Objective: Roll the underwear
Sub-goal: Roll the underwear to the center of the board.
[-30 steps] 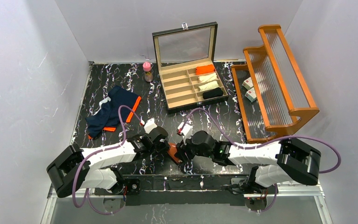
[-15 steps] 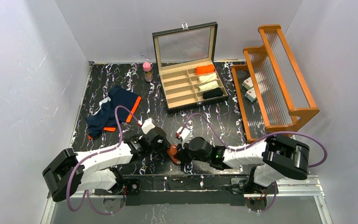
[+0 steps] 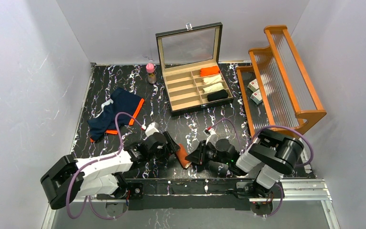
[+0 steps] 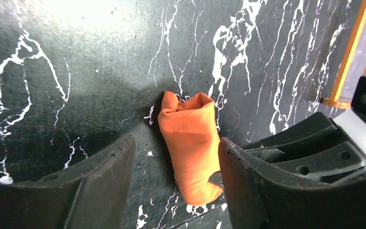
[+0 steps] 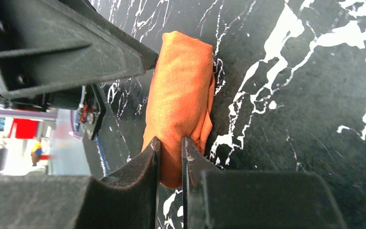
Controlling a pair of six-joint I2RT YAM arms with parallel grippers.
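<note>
Pinching one end of the rolled rust-orange underwear [image 5: 181,90], the right gripper [image 5: 170,145] has its jaws almost together on the cloth. The left gripper [image 4: 174,148] stands wide open astride the roll, holding nothing. The roll lies on the black marbled table [image 3: 190,126], between both arms. The navy underwear [image 3: 114,112] sits crumpled well apart, far left.
</note>
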